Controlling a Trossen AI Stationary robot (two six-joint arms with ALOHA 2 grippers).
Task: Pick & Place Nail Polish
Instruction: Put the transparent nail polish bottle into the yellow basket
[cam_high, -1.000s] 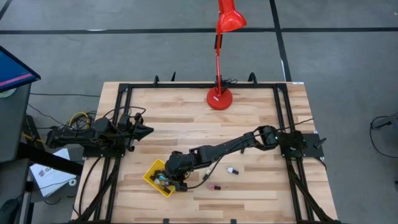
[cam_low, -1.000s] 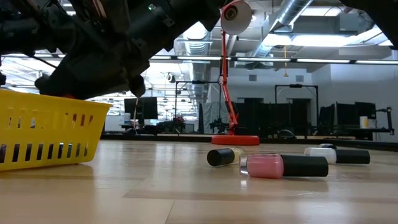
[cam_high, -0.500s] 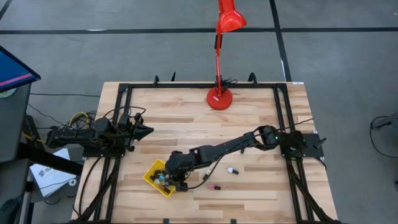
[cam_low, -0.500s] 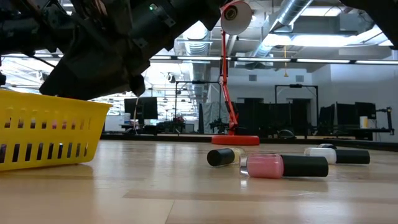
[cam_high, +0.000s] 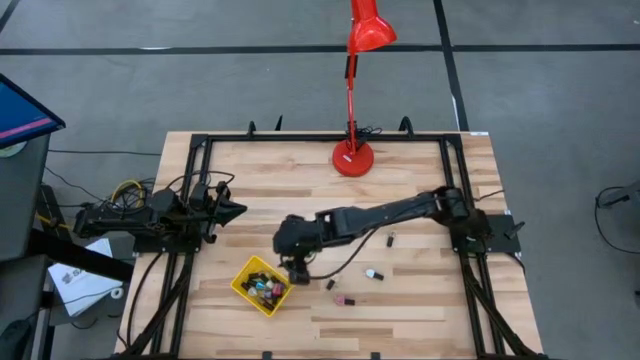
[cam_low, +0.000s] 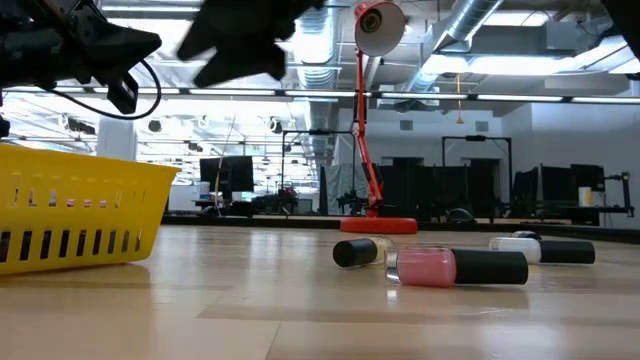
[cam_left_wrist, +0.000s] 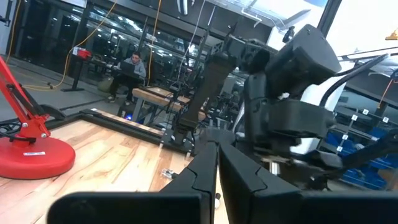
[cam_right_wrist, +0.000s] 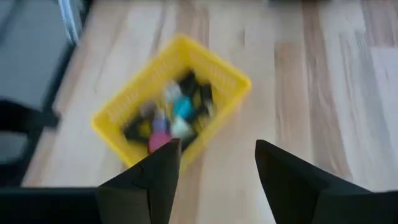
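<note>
Your right end effector (cam_high: 297, 262) hangs with fingers spread and empty, at 1 o'clock of the yellow tray (cam_high: 243, 290) holding most nail polish bottles (cam_high: 264, 290). Four loose bottles (cam_high: 344, 300) lie on the desk (cam_high: 420, 310) at the tray's 3 o'clock. Your left end effector (cam_high: 236, 210), fingers closed on nothing, waits at the desk's 9 o'clock edge.

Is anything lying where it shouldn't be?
Yes. Most nail polish bottles sit in the yellow basket, but a few lie on their sides on the table: a pink bottle, a white bottle, a pale one and one more.
</note>
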